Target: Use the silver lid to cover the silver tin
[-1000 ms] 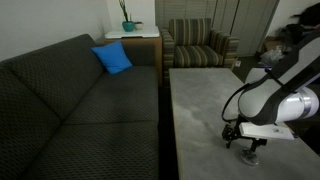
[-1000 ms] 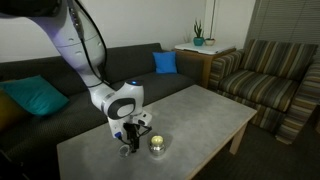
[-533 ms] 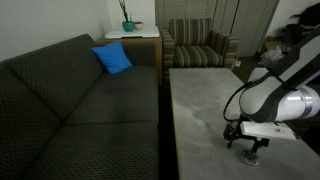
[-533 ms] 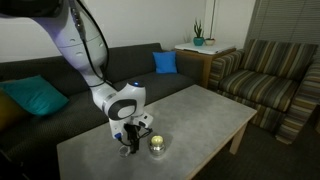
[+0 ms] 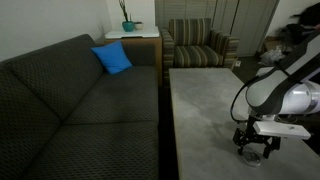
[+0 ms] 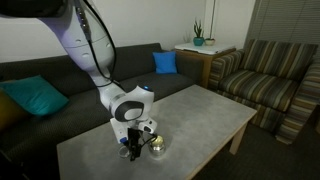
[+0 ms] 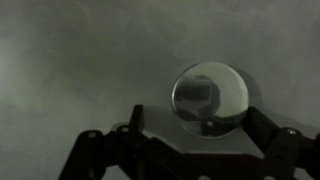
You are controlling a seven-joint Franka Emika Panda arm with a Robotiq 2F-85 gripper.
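A wide pale-grey stone-look table (image 6: 205,108) is seen in both exterior views (image 5: 200,110), and the small low round shiny silver tin (image 6: 157,146) stands on it, upright and uncovered as far as can be judged. The white jointed robot arm (image 6: 85,45) is bent down over the tin's end of the table. The dark two-fingered gripper (image 6: 135,150) hangs low just beside the tin, its fingers spread wide with nothing held between them.

The flat shiny silver lid can be seen in the exterior views, lying on the table just under the gripper. The step in hand is judged to be the pick-up of that lid. A thin disc lying flat on a hard top is best taken by its rim. The fingers should be brought right down to the table, centred across the disc, and only then closed. The tin beside them should not be nudged. The lid should then be kept level and let go low, square over the tin.

In the wrist view a round silvery face (image 7: 210,97) lies between the spread fingertips of the gripper (image 7: 193,118), nearer one finger. It is the lid, not the tin's top. The height above the table is given by the exterior views (image 5: 256,152).
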